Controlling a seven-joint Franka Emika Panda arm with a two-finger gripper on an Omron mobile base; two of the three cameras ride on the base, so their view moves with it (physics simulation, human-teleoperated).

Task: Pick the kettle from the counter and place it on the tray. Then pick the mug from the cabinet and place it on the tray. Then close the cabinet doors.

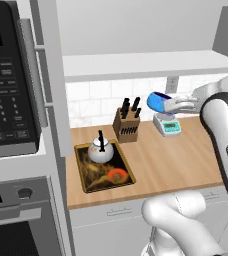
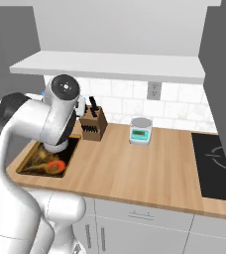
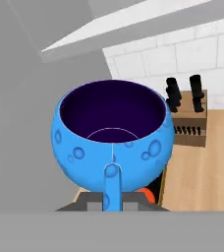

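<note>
Jaws were closed on the mug (image 3: 113,140), the gripper (image 1: 170,104) holding it in the air above the counter (image 1: 161,160); the kettle (image 1: 101,150) sat on the tray (image 1: 88,180).

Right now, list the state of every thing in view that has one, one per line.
Mug: held in the air by the tool, roughly upright, above the counter.
Kettle: upright on the tray.
Tray: flat on the counter, kettle at its back end.
Tool: shut on the mug.
Cabinet doors: open.
Knife block: upright, knives in.
</note>
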